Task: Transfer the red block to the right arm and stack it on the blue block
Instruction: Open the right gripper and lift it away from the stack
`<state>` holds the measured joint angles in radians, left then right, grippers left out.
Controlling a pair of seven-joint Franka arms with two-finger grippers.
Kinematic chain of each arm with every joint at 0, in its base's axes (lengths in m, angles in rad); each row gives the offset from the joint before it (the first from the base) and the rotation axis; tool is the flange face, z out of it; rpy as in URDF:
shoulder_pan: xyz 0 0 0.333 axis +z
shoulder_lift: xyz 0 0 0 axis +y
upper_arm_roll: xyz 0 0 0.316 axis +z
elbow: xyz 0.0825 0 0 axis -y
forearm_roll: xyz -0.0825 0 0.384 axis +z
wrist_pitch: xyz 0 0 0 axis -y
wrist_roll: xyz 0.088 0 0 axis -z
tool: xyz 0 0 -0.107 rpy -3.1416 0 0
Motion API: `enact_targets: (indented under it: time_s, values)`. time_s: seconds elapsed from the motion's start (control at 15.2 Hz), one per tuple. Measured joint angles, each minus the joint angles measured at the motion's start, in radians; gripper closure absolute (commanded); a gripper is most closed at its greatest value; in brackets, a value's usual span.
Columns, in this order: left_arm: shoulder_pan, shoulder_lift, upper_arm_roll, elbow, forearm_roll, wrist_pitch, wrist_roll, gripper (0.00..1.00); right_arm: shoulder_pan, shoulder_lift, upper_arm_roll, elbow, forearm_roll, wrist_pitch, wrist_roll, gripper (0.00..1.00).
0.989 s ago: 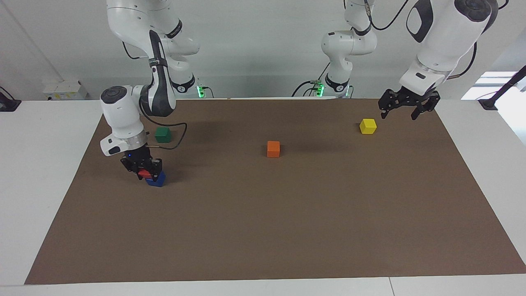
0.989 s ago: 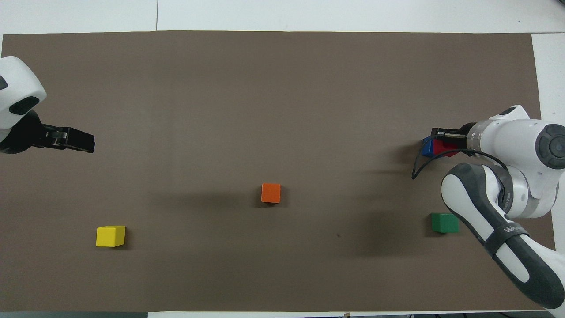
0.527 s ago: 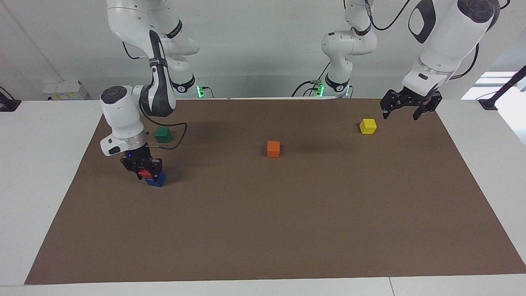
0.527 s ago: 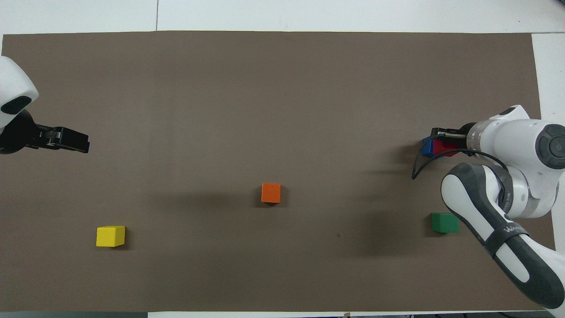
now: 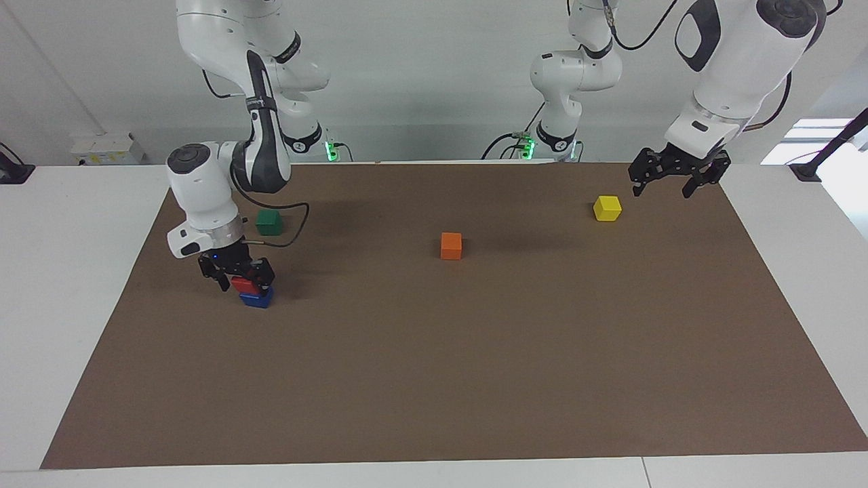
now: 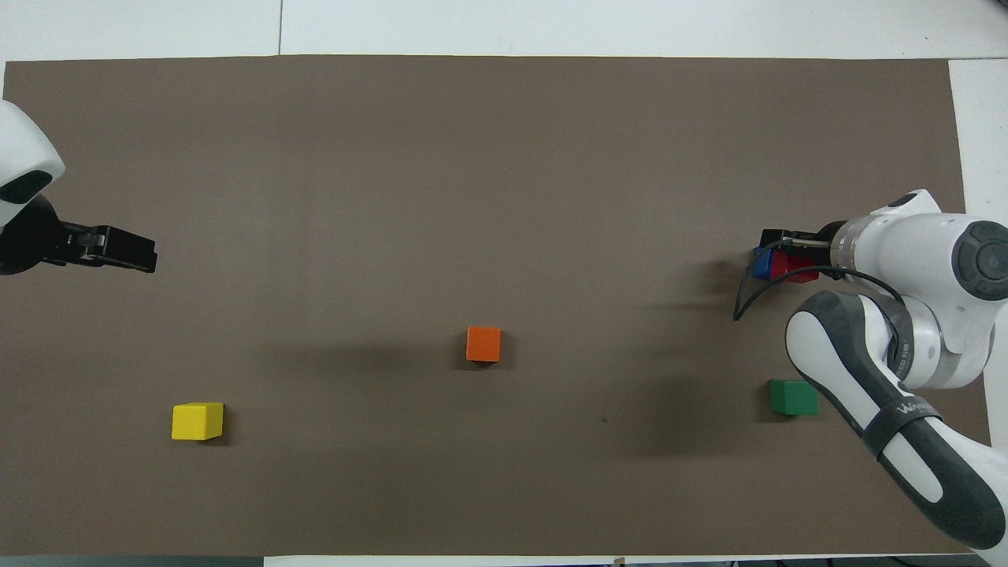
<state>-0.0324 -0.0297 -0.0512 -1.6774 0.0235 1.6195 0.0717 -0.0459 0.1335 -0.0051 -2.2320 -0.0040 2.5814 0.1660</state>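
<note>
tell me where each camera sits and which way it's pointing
Facing view: high, across the table from the robots, looking back at them; both arms show, cut off at the top, the right pincer open around the red block on the blue block, the left pincer waiting open above the mat near the yellow block.
Overhead view: above the middle of the table, looking almost straight down; only their forearms and pincers show.
Shared: the same stack, the orange block and the green block, mirrored half a turn.
</note>
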Motion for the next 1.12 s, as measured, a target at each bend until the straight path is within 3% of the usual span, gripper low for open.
enact_targets:
  time_s: [0.26, 0.86, 1.12]
  values:
    - [0.0, 0.0, 0.0, 0.0, 0.0, 0.0, 0.0, 0.0, 0.001, -0.004, 0.001, 0.117, 0.0, -0.194, 0.002, 0.0]
    - [0.0, 0.0, 0.0, 0.0, 0.0, 0.0, 0.0, 0.0, 0.003, -0.054, 0.013, 0.516, 0.0, -0.859, -0.045, 0.0]
    - [0.0, 0.0, 0.0, 0.0, 0.0, 0.0, 0.0, 0.0, 0.004, -0.075, 0.031, 0.579, 0.0, -1.005, -0.045, 0.0]
